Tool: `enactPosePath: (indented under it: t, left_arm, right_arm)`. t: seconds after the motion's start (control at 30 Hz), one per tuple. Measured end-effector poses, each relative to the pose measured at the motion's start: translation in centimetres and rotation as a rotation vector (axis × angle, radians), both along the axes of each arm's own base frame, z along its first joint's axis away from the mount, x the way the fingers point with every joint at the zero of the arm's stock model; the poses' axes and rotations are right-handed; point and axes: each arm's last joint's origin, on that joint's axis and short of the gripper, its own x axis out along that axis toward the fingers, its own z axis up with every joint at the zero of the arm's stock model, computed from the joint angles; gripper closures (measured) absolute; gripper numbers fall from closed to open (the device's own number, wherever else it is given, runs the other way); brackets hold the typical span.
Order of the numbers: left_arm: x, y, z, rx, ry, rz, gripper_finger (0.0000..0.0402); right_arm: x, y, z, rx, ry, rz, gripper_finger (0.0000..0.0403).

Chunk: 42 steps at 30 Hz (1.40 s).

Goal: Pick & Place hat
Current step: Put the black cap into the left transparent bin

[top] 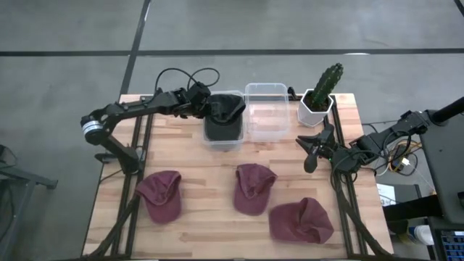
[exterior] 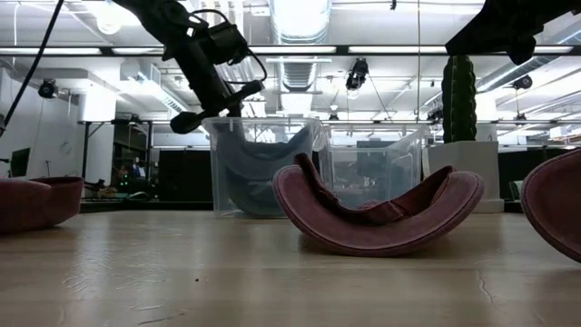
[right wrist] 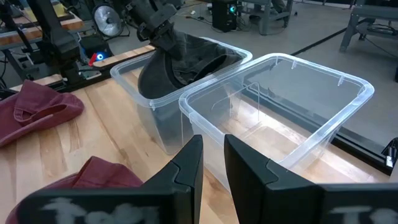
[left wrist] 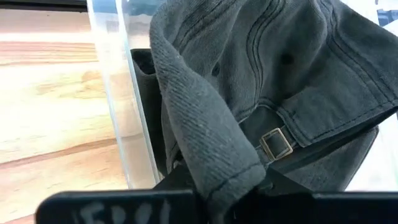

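A dark grey hat (top: 226, 114) sits in the left clear bin (top: 210, 139), and part of it bulges over the bin's rim (right wrist: 155, 74). My left gripper (top: 205, 109) reaches in from the table's left and is shut on it. Its metal strap buckle (left wrist: 277, 143) shows in the left wrist view. Three maroon hats (top: 161, 194) (top: 254, 187) (top: 301, 221) lie along the near half of the table. The middle one (exterior: 377, 213) rests crown down, rim up. My right gripper (top: 313, 150) waits nearly shut near the right edge, touching nothing. My left gripper pinches a thick rolled edge of the grey hat (left wrist: 217, 168) between its two fingers, close to the back strap and buckle. It comes slanting down from the table's left. The hat's body lies in the bin, and part of it rests on the rim.
A second clear bin (top: 267, 116) stands right of the first, with nothing in it. A cactus in a white pot (top: 319, 98) occupies the far right corner. Bare wood lies between the bins and the maroon hats.
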Motion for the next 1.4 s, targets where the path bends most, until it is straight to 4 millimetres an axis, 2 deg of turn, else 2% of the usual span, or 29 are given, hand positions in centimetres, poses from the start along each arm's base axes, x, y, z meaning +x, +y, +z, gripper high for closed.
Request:
enactPosePath:
  t: [0.73, 0.83, 1.13, 1.4]
  left_arm:
    - [0.4, 0.2, 0.3, 0.042, -0.042, -0.008, 0.0349]
    - [0.4, 0.3, 0.4, 0.044, -0.05, -0.005, 0.0332]
    - [0.6, 0.4, 0.7, 0.06, -0.084, -0.001, 0.0243]
    - [1.0, 0.6, 2.6, 0.109, -0.119, -0.025, 0.0232]
  right_arm:
    - [0.0, 0.0, 0.0, -0.003, 0.001, 0.0, 0.0344]
    - [0.0, 0.0, 0.0, -0.003, 0.001, 0.0, 0.0344]
    - [0.0, 0.0, 0.0, -0.003, 0.001, 0.0, 0.0344]
    - [0.0, 0.0, 0.0, -0.003, 0.001, 0.0, 0.0344]
